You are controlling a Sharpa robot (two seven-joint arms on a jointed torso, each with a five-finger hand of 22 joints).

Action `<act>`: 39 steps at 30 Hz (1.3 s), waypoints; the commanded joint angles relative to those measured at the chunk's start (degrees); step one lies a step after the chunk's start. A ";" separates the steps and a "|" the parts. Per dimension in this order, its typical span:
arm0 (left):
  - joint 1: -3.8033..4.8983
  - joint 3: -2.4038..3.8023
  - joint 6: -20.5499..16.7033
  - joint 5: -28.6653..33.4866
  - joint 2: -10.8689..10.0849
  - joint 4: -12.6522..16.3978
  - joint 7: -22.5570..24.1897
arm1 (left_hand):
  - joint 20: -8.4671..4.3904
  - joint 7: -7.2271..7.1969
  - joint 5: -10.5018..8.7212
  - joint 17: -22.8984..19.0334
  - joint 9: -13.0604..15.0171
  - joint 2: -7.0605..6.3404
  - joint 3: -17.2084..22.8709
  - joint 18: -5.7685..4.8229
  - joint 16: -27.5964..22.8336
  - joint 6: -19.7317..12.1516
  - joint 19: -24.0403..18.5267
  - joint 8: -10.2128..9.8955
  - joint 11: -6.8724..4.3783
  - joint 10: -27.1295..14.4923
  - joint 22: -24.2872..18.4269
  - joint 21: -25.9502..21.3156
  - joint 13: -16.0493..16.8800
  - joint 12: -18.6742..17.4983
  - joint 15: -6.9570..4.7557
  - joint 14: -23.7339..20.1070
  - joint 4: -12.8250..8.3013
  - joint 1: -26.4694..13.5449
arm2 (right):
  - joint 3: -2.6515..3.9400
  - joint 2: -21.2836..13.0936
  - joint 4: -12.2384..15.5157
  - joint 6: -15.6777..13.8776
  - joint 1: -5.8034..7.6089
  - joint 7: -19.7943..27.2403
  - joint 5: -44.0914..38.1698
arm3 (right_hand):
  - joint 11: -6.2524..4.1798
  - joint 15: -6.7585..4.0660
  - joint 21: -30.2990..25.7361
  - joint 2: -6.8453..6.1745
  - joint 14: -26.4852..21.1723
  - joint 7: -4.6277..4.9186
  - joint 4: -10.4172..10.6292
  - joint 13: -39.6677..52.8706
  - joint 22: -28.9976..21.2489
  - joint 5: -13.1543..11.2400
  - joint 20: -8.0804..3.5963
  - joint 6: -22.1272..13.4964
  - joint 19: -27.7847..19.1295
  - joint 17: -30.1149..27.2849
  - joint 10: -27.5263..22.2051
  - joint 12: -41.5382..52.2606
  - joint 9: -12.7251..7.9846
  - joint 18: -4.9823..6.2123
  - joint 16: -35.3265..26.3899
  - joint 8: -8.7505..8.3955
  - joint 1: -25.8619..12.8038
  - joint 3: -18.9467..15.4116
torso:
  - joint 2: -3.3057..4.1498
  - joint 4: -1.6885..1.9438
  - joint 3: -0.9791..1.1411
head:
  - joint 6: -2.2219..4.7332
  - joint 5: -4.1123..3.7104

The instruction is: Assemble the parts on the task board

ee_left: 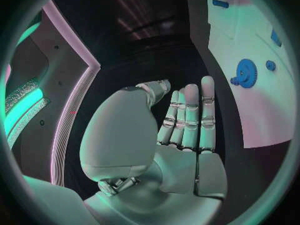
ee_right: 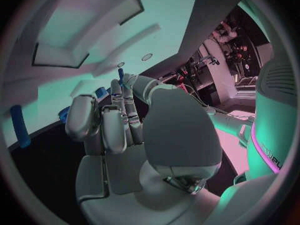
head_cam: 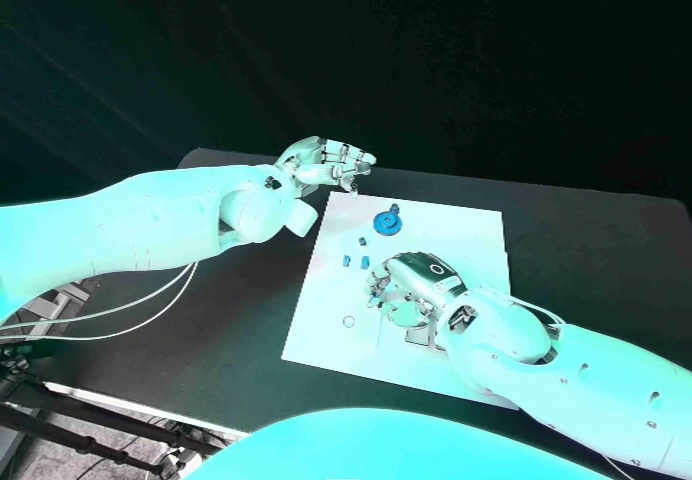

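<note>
The white task board [head_cam: 433, 250] lies in the middle of the black table. A blue gear [head_cam: 388, 221] stands near its far edge, and small blue parts [head_cam: 358, 259] lie to the left of centre. My right hand [head_cam: 411, 283] hovers low over the board's middle with its fingers pointing down. In the right wrist view a small blue peg [ee_right: 120, 75] sits right at the fingertips [ee_right: 116, 91]; whether it is pinched I cannot tell. My left hand [head_cam: 329, 163] floats off the board's far left corner, fingers straight and side by side [ee_left: 187, 120], holding nothing.
The left wrist view shows the board [ee_left: 250, 110] with the gear [ee_left: 245, 73] and loose blue parts [ee_left: 270, 65]. Another blue peg [ee_right: 20, 126] lies on the board beside my right hand. Bare black table [head_cam: 577, 240] surrounds the board.
</note>
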 commanded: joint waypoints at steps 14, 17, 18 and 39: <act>0.01 0.03 0.76 0.40 0.15 -0.04 0.33 | 0.01 0.29 0.24 0.05 -0.07 0.51 0.03 0.80 0.37 0.03 0.41 0.27 0.15 0.21 -0.05 -0.19 -0.05 -0.39 0.14 0.22 -0.13 -0.22 | -0.17 0.78 -1.00 1.02 -0.29 0.21 -0.67 | -2.19 -0.42 0.37 0.87 2.89 0.12 -3.34 2.45 0.18 0.25 0.09 0.31 0.19 -0.07 2.65 0.11 0.08 -0.98 0.25 0.31 0.76 3.65 | -0.01 0.03 -0.02 | -0.28 0.21; 0.01 0.03 0.80 0.42 0.16 -0.06 0.31 | 0.03 0.28 0.23 0.07 -0.08 0.57 -0.01 0.80 0.36 0.02 0.40 0.28 0.16 0.17 -0.08 -0.24 -0.11 -0.46 0.16 0.19 -0.04 -0.34 | -0.20 0.86 -1.00 1.23 -0.36 0.17 -0.57 | -2.19 -0.42 0.37 0.87 2.89 0.12 -3.34 2.45 0.18 0.25 0.09 0.31 0.19 -0.07 2.65 0.11 0.08 -0.98 0.25 0.31 0.76 3.65 | 0.01 0.05 -0.01 | -0.38 0.33; 0.01 0.03 0.83 0.43 0.17 -0.05 0.30 | 0.03 0.28 0.23 0.07 -0.08 0.57 -0.01 0.80 0.36 0.02 0.40 0.28 0.16 0.17 -0.08 -0.24 -0.11 -0.46 0.16 0.19 -0.04 -0.34 | -0.22 0.91 -1.02 1.29 -0.39 0.16 -0.55 | -2.19 -0.42 0.37 0.87 2.89 0.12 -3.34 2.45 0.18 0.25 0.09 0.31 0.19 -0.07 2.65 0.11 0.08 -0.98 0.25 0.31 0.76 3.65 | -0.01 0.02 0.00 | -0.38 0.35; 0.02 0.03 0.90 0.45 -0.03 -0.09 0.22 | 0.03 0.26 0.24 0.09 -0.08 0.64 -0.02 0.80 0.35 0.05 0.40 0.32 0.16 0.15 -0.11 -0.29 -0.16 -0.51 0.16 0.17 -0.02 -0.37 | -0.41 0.34 -0.73 0.41 -0.97 -0.40 -0.86 | -2.19 -0.41 0.41 0.84 2.90 0.12 -3.41 2.50 0.25 0.39 0.09 0.32 0.18 -0.04 2.69 0.06 0.12 -0.98 0.33 0.32 0.67 3.74 | -0.03 -0.03 0.05 | -0.60 0.69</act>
